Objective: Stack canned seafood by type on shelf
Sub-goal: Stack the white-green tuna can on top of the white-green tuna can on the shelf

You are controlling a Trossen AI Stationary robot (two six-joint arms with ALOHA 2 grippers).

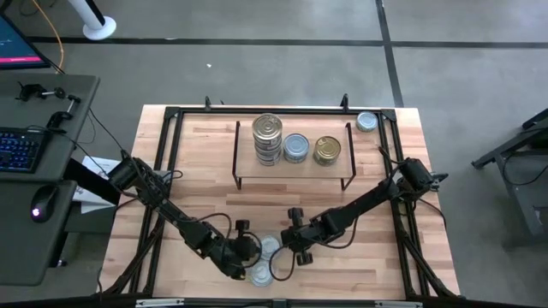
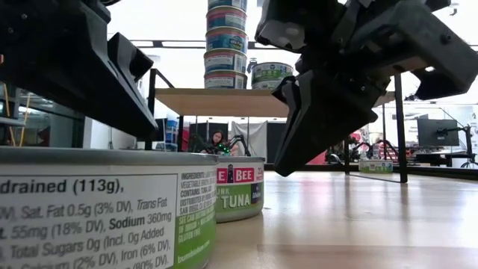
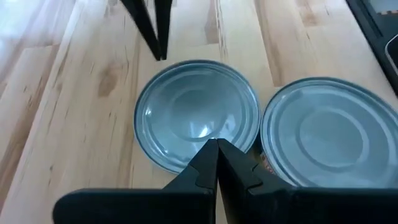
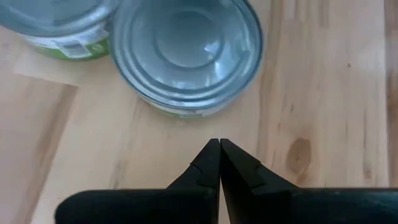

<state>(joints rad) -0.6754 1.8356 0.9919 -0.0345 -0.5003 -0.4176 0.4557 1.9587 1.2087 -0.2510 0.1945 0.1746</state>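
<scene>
Two short round tins [image 3: 196, 115] with pale, ringed metal lids and green labels are seen side by side at the near edge of the light-wood tabletop [image 1: 197, 171]. Others are stacked on the wire-legged shelf [image 1: 248, 154]. Both the left gripper [image 3: 216, 149] and right gripper [image 4: 219, 149] are held with jaws clenched, empty, beside the tins.

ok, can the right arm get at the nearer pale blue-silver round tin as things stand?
Probably yes: the right gripper sits just beside that pale blue-silver round tin with bare wood between, but its fingers are shut and must open first.
</scene>
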